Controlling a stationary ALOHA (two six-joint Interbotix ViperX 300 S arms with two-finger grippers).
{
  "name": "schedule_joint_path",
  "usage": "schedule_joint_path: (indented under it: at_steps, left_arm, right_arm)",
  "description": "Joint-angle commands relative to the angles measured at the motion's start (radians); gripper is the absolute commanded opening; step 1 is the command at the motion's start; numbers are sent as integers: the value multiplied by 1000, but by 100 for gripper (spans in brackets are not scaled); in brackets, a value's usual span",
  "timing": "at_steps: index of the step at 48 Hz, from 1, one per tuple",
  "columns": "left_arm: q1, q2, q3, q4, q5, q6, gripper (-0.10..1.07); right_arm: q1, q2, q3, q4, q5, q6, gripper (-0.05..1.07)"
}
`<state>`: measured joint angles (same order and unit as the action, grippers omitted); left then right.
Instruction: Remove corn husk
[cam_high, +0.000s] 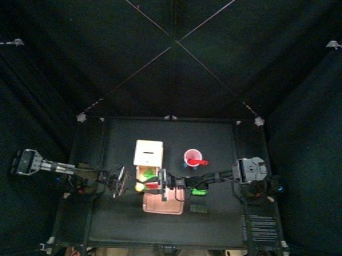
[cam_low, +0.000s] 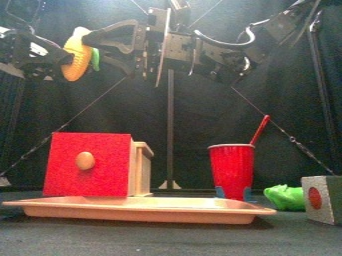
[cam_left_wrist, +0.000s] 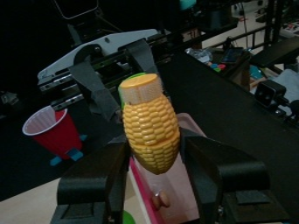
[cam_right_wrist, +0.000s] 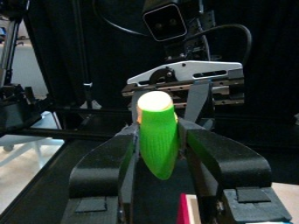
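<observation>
- Peeling is the step I'm reading here: the corn is being held up in the air between both arms, well above the table, not resting on anything.
- My left gripper (cam_left_wrist: 158, 157) is clenching the yellow corn cob (cam_left_wrist: 152, 122) near its lower end, so the bare kernel side is facing that wrist camera.
- My right gripper (cam_right_wrist: 160, 144) is sitting around the corn husk (cam_right_wrist: 158, 131). Both jaws are hugging the green on either side, so I'm calling it a grip on the husk, though I'm not fully sure how firm it is.
- From the front the cob is showing yellow on one side and green on the other, so I'm guessing the husk is only partly off.
- A loose green piece (cam_low: 283, 195) is lying on the table just beside the red cup (cam_low: 231, 168), off the tray (cam_low: 134, 208).
- For the next move I'm thinking the right arm needs to pull away from the left while the left is holding tight. If either grip is slipping, the whole cob will go with the husk.
</observation>
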<state>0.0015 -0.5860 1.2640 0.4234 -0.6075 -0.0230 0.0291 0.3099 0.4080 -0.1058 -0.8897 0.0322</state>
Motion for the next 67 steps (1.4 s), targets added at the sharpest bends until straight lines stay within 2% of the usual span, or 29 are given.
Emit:
schedule_joint_path:
  at_steps: [1, 27, 42, 67]
  left_arm:
    - [3, 0, -14, -3, -11, 2, 61]
    - [3, -5, -9, -14, -11, 2, 61]
    - [2, -6, -8, -15, -11, 2, 61]
    - [2, -8, -8, -15, -11, 2, 61]
  right_arm:
    - [-5, -48, -6, 3, -3, 2, 48]
    - [-5, -69, 14, 3, -3, 0, 48]
    - [-6, -71, 14, 9, -3, 2, 35]
    - [-6, -100, 51, 34, -3, 0, 34]
